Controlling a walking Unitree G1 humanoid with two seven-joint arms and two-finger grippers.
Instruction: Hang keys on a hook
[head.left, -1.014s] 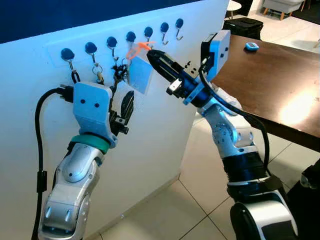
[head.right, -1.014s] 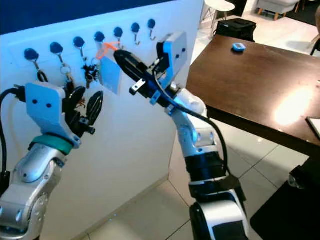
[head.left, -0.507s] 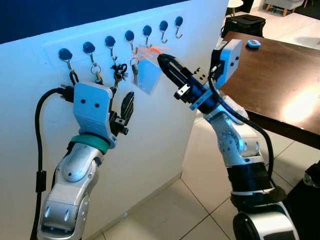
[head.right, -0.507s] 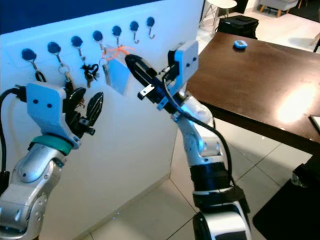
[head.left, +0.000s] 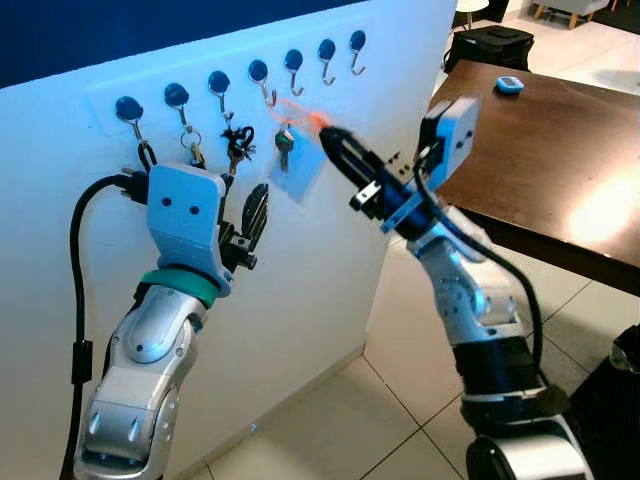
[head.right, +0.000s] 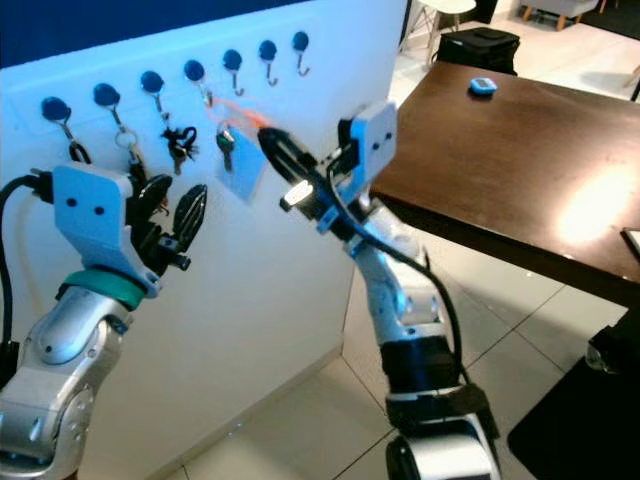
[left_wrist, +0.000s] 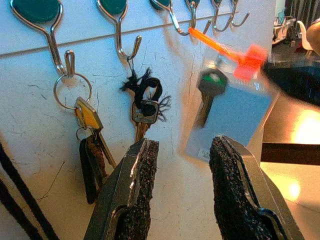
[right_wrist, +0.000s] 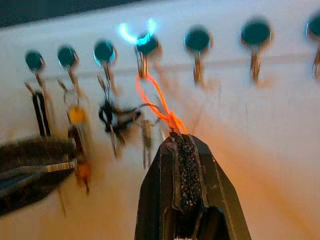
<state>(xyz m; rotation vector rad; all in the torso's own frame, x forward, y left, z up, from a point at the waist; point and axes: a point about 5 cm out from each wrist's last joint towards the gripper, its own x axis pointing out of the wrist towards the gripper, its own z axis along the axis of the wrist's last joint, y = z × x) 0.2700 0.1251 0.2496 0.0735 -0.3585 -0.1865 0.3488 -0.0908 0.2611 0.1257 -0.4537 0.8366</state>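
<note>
A key (head.left: 285, 140) on a clear blue packet (left_wrist: 235, 115) hangs by an orange loop (left_wrist: 220, 47). The loop runs from the fourth hook (head.left: 260, 75) of the wall row out to my right gripper (head.left: 328, 138). That gripper is shut on the loop's free end (right_wrist: 172, 122), just right of and below the hook, so the cord is pulled taut. My left gripper (left_wrist: 182, 165) stands open below the hooks, facing the wall, with nothing between its fingers (head.left: 255, 215).
A key ring (head.left: 192, 145) hangs on the second hook and a black-corded key (head.left: 237, 140) on the third. Three hooks (head.left: 326, 52) to the right are bare. A dark wooden table (head.left: 540, 150) with a small blue object (head.left: 508, 85) stands at right, above a tiled floor.
My right gripper has drawn back from the hook row, to the right and down. The orange loop now stretches from the fourth hook, and the key packet has swung lower.
</note>
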